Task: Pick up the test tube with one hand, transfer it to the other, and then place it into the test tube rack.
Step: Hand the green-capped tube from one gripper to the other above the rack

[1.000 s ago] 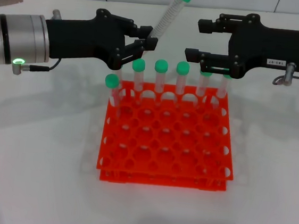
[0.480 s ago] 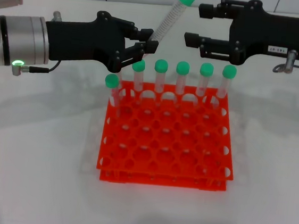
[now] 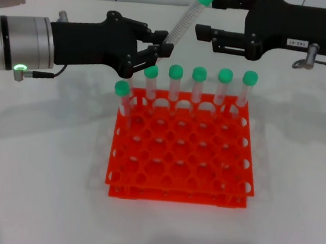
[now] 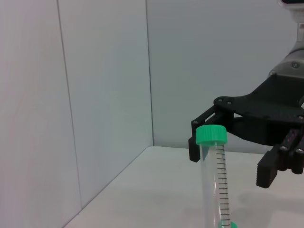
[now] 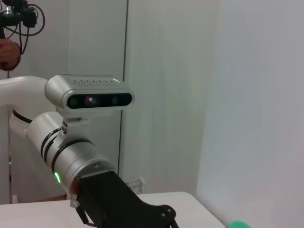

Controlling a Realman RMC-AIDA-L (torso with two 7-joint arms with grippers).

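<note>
While the left end effector (image 3: 159,47), left of centre in the upper part of the head view, stays clamped on the lower part of the green-capped test tube (image 3: 185,19), the tube leans up and rightward above the orange-red test tube rack (image 3: 183,150) on the white table (image 3: 36,161). The right end effector (image 3: 212,16), at upper right, has its fingers spread apart near the tube's cap.

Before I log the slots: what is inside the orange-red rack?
Seven green-capped clear tubes stand in the bright orange-red plastic grid rack: six along the back row, one in front at the left edge. Other holes look empty; tube tips are hidden.
</note>
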